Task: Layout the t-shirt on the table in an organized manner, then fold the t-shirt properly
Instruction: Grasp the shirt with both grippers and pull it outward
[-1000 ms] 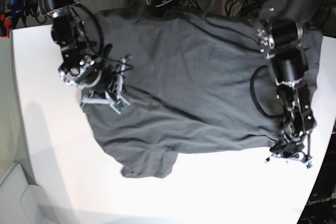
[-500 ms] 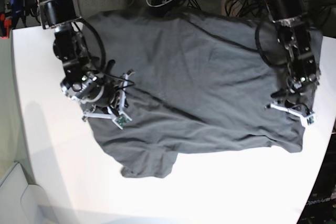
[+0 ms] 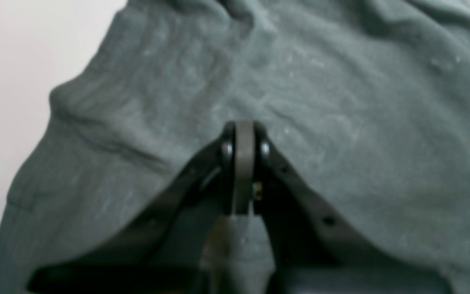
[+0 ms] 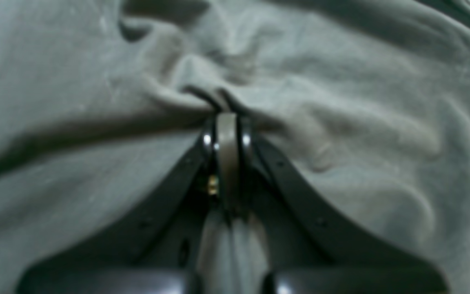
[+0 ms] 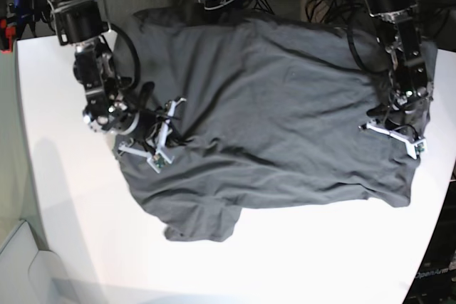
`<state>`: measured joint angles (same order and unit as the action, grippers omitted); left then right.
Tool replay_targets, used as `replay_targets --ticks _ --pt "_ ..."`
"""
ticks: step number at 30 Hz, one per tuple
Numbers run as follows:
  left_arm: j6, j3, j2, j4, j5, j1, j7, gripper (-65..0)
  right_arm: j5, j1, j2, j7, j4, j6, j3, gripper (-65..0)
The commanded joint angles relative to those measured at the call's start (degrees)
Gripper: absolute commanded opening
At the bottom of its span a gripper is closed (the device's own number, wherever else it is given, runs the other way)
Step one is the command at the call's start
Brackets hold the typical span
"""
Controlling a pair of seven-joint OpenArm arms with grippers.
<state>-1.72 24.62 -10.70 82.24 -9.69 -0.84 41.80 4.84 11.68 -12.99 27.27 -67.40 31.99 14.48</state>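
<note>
On the left of the base view, the right arm reaches down from the table's far edge, its right gripper (image 4: 227,122) clamped on a bunched fold of the dark charcoal-grey soft fabric t-shirt (image 5: 278,112). The shirt lies spread, wrinkled, across the large white smooth-topped table (image 5: 78,247). At right, the left arm extends downward; the left gripper (image 3: 244,130) is closed, empty, over the cloth.
</note>
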Motion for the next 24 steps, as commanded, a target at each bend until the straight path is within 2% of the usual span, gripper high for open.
replay_targets --ticks 1,7,14,17,21,24 --pt "0.0 0.1 -0.8 1.1 0.0 -1.4 -1.1 -64.7 -4.0 0.8 -0.9 5.7 2.0 -1.4 -0.2 -65.0" --pt "0.0 0.2 -0.8 1.1 0.0 -2.9 -1.6 -64.7 -4.1 4.1 -3.1 3.5 7.6 -1.2 -5.9 -65.0" --pt "0.0 0.2 -0.8 -3.9 -0.5 -6.1 -1.6 -64.7 -4.0 6.6 -6.0 0.0 14.3 -1.2 -6.3 -65.0" --pt "0.0 0.2 -0.7 -4.7 -0.5 -7.3 -1.6 -64.7 -4.0 8.2 -6.0 -1.2 16.5 -1.2 -6.3 -65.0" --pt "0.0 0.1 0.5 -5.1 0.0 -7.6 -1.6 -64.7 -3.9 8.5 -6.0 -1.4 15.8 -1.2 -6.3 -65.0" --pt "0.0 0.1 1.2 -5.3 0.0 -7.4 -1.5 -64.7 -3.8 7.4 -6.0 -1.1 9.8 -1.2 -6.4 -65.0"
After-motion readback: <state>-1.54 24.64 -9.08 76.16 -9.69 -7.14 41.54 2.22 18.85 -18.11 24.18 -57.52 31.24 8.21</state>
